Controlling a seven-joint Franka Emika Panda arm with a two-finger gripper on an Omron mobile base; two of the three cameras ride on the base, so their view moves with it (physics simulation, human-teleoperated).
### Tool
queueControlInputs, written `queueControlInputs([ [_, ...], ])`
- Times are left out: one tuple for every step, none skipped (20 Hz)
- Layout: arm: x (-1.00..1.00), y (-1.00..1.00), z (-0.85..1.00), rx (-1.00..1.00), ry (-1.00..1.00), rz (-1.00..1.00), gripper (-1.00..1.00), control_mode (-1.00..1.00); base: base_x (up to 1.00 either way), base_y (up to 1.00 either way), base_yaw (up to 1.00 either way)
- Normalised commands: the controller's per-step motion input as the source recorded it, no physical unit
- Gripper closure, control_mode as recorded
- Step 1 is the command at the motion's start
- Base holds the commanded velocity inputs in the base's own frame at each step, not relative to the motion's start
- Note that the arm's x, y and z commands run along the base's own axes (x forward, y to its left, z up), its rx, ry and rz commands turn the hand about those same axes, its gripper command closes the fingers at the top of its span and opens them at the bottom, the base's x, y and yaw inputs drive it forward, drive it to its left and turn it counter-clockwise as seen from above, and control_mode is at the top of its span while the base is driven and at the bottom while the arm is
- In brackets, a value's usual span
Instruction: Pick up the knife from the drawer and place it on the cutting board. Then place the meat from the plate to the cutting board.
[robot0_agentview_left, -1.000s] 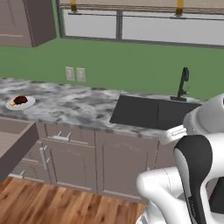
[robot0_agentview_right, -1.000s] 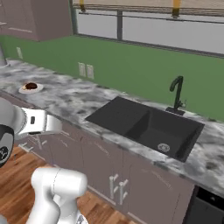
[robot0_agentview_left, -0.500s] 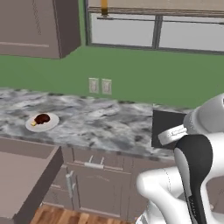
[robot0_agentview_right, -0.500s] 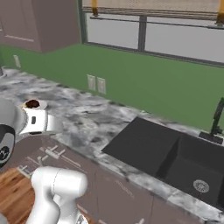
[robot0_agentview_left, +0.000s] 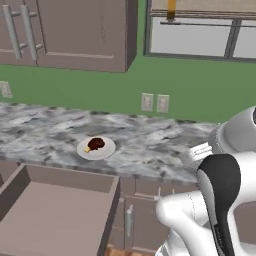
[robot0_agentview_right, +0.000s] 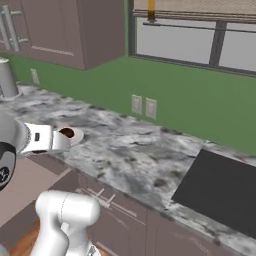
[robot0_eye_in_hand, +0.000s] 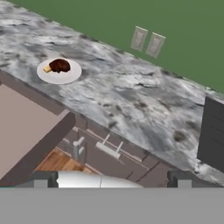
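Observation:
A small white plate (robot0_agentview_left: 105, 150) lies on the marble counter, and the dark meat (robot0_agentview_left: 95, 144) sits on it with its pale end to the left. The hand view has the plate (robot0_eye_in_hand: 70, 75) and meat (robot0_eye_in_hand: 59, 65) at its upper left. The drawer (robot0_agentview_left: 60, 186) stands pulled out under the counter, and the part of its flat bottom (robot0_eye_in_hand: 22, 127) that shows is bare. My gripper (robot0_eye_in_hand: 112, 180) hovers in front of the counter, above the cabinet fronts and right of the drawer, its fingertips (robot0_eye_in_hand: 41, 179) wide apart and holding nothing. The knife and the cutting board are out of view.
A dark sink (robot0_agentview_right: 220, 192) is set into the counter at the right. Wall outlets (robot0_agentview_left: 154, 102) sit on the green wall, with upper cabinets (robot0_agentview_left: 75, 30) and a window above. A grey canister (robot0_agentview_right: 7, 77) stands far left. Cabinet doors with bar handles (robot0_eye_in_hand: 78, 148) run below the counter.
The base has driven left: the whole scene slid right, the plate came toward the middle, the sink moved to the edge, the open drawer came into view. The gripper stayed open.

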Motion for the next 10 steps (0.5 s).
queueControlInputs([
  [0.00,0.00,0.00,0.00,0.00,0.00,-1.00,1.00,0.34,0.53,0.00],
  [0.00,0.00,0.00,0.00,0.00,0.00,-1.00,1.00,0.36,0.53,0.00],
  [0.00,0.00,0.00,0.00,0.00,0.00,-1.00,1.00,0.42,0.60,0.00],
  [0.00,0.00,0.00,0.00,0.00,0.00,-1.00,1.00,0.40,0.76,0.00],
  [0.00,0.00,0.00,0.00,0.00,0.00,-1.00,1.00,0.51,0.85,0.00],
  [0.00,0.00,0.00,0.00,0.00,0.00,-1.00,1.00,0.58,0.90,0.00],
  [0.00,0.00,0.00,0.00,0.00,0.00,-1.00,1.00,0.64,0.89,0.00],
  [0.00,0.00,0.00,0.00,0.00,0.00,-1.00,1.00,0.68,0.90,0.00],
  [0.00,0.00,0.00,0.00,0.00,0.00,-1.00,1.00,0.60,0.89,0.00],
  [0.00,0.00,0.00,0.00,0.00,0.00,-1.00,1.00,0.57,0.64,0.00],
])
